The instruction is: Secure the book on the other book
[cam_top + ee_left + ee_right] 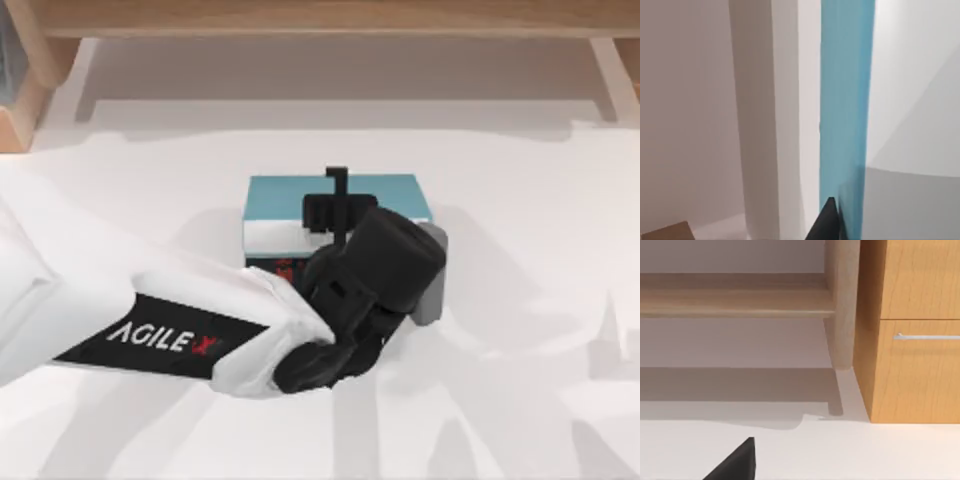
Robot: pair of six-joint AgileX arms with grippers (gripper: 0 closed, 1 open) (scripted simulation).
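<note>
Surface: white desk (520,330), wooden frame and pale wall beyond its far edge; the right wrist view looks at a wooden cabinet (915,340) with a metal handle.
Left gripper (338,200): over the middle of the desk, at the end of the white AgileX arm reaching in from the left; black fingers extend over the top of the teal book. Whether they are apart or together: cannot tell.
Book (290,195): plain teal-blue cover facing up, white page edge along its near side; lies flat at the desk's centre, long axis left to right. Directly under the left gripper, touching or just below it; contact not resolvable. In the left wrist view its teal cover runs as a tall band next to a dark fingertip.
Other book (284,266): black edge with red lettering shows just under the teal book's white near edge; the teal book lies on top of it. Mostly hidden by the arm.
Right gripper (737,462): a dark fingertip above bare desk; finger spacing: cannot tell.
</note>
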